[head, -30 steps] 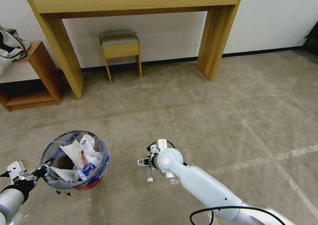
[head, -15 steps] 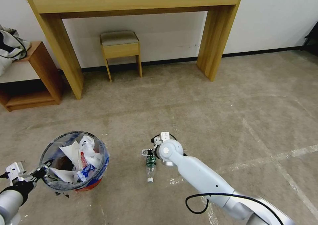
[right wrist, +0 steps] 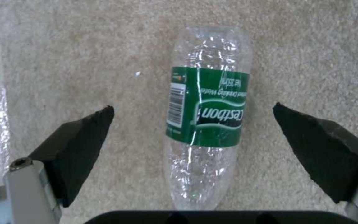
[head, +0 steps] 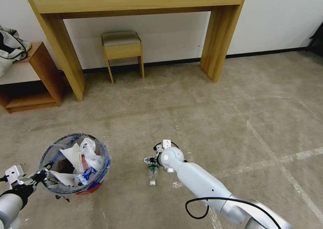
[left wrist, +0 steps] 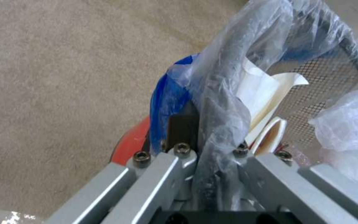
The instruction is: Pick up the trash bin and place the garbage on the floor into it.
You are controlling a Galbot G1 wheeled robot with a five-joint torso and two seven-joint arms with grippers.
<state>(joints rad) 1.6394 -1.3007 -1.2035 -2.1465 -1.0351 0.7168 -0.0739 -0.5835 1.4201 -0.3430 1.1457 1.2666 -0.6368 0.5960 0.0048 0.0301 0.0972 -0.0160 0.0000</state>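
Two grippers at work on the beige carpet floor (head: 208,121): my right gripper (head: 152,161) hangs low over a clear plastic bottle (head: 153,172) with a green label, its dark pads (right wrist: 84,143) spread wide on either side of the bottle and touching nothing. The bottle (right wrist: 206,115) lies flat on the floor near the middle of the head view, its cap pointing toward 6 o'clock. My left gripper (head: 42,173), at about 8 o'clock in that view, is clamped on the near rim of the trash bin (head: 75,161), pinching the crinkly clear-and-blue liner (left wrist: 224,77) against the dark rim. White paper and wrappers (head: 80,158) sit inside the bin. At 12 o'clock stand a wooden desk (head: 134,3) and a small stool (head: 121,48) against the wall.
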